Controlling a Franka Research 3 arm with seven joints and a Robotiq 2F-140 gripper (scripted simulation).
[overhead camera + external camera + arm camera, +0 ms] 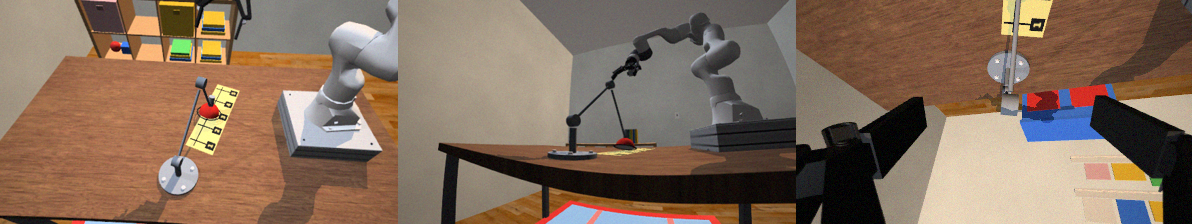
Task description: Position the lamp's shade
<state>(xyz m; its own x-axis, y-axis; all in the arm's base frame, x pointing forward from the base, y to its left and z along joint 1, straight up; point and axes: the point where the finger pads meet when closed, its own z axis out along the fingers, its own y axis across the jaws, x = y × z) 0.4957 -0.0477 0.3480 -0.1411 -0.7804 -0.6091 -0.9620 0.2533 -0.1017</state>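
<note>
Yellow strip point(198, 138) point(615, 153) point(1011, 29) — numbered, "1" and "2" legible — lies near the wide-open, unladen gripper point(220, 32) point(623, 72) point(1008, 111).

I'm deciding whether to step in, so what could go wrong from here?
The open gripper is near the lamp's upper joint, so it might knock it. The shade hangs low over the marked strip; if the worn joint sinks, its rim could touch down.

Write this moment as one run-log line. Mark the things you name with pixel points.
gripper point(219, 31) point(623, 72) point(1008, 111): open, holding nothing | lamp shade point(208, 111) point(625, 142): above yellow strip point(201, 140) point(615, 153) point(1023, 31)
</note>
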